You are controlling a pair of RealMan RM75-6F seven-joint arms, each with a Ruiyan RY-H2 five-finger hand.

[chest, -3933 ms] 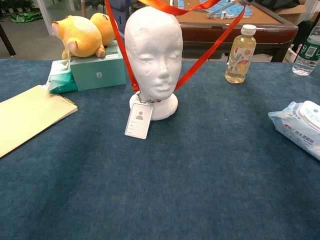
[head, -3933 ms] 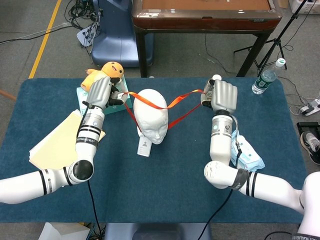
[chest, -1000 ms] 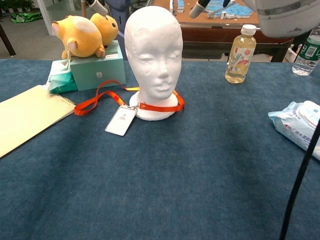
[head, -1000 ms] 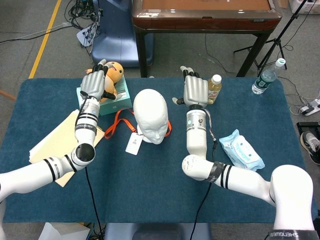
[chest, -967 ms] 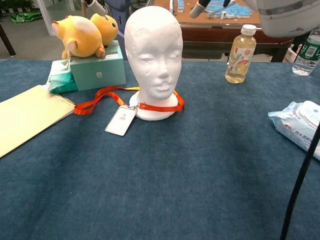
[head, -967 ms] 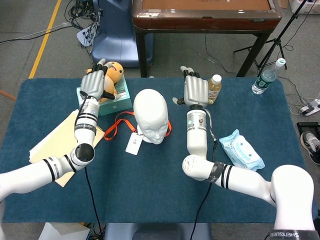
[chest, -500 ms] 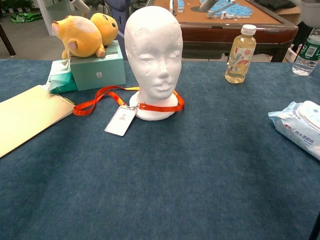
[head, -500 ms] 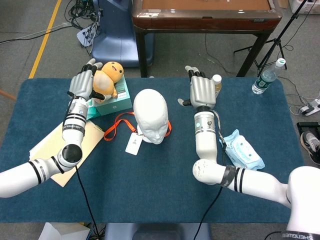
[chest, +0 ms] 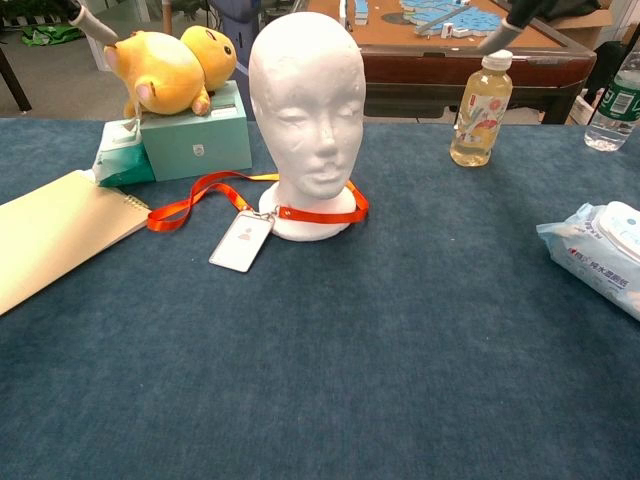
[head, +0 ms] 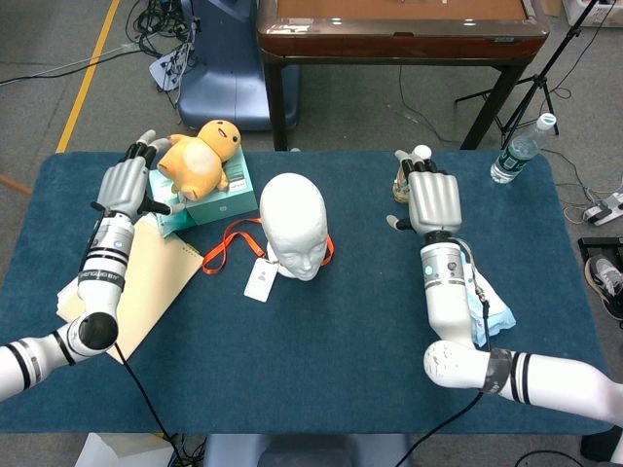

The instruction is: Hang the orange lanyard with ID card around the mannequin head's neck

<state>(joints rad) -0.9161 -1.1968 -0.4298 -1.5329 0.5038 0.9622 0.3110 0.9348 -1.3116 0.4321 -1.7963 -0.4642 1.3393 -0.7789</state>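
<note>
The white mannequin head (head: pixel 295 222) (chest: pixel 307 110) stands upright mid-table. The orange lanyard (head: pixel 226 241) (chest: pixel 200 198) lies around its base, with a slack loop trailing to the left on the cloth. Its white ID card (head: pixel 259 280) (chest: pixel 240 241) lies flat in front of the head's left side. My left hand (head: pixel 126 185) is raised, fingers apart and empty, left of the plush toy and well away from the lanyard. My right hand (head: pixel 433 199) is also raised with fingers spread and nothing in it, right of the head. Only a fingertip of each shows at the top of the chest view.
A yellow plush toy (head: pixel 199 156) lies on a teal box (head: pixel 215 195) behind the lanyard. A yellow notebook (head: pixel 127 287) sits at the left, a juice bottle (chest: pixel 480 108) behind my right hand, a wipes pack (chest: pixel 600 250) at the right, a water bottle (head: pixel 518 151) far right.
The left hand has drawn outward from the mannequin head, further left, and the right is about where it was. The lanyard and card have come down onto the table.
</note>
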